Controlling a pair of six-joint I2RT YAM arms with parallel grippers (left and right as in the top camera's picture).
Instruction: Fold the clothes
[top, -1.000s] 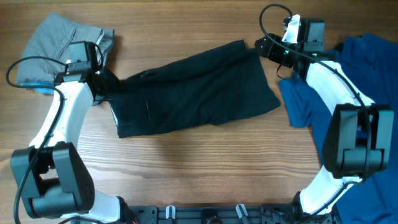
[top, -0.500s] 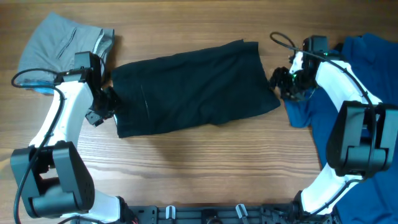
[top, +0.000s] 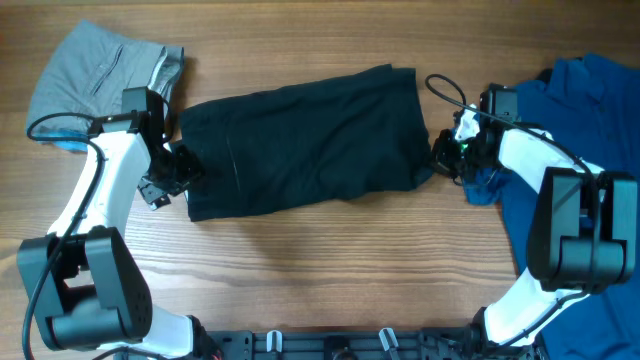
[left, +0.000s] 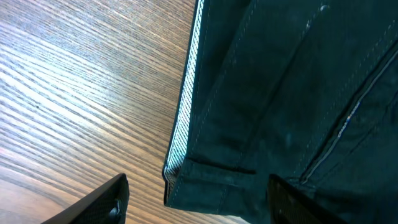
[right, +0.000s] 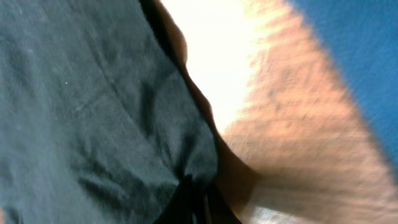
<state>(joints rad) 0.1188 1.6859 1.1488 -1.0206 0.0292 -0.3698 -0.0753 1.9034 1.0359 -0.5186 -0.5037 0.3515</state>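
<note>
The black shorts (top: 310, 140) are laid sideways. Their right end is pinched by the right gripper (top: 446, 157). The left gripper (left: 199, 199) is spread wide at the left end.

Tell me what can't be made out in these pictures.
- Right gripper: overhead, its own body hides the jaws; the right wrist view is blurred, so any grip on the shorts is unclear.
- Blue shirt: overhead, cut off by the right edge, partly under the right arm.
- Grey garment: overhead, one corner under the left arm.
</note>
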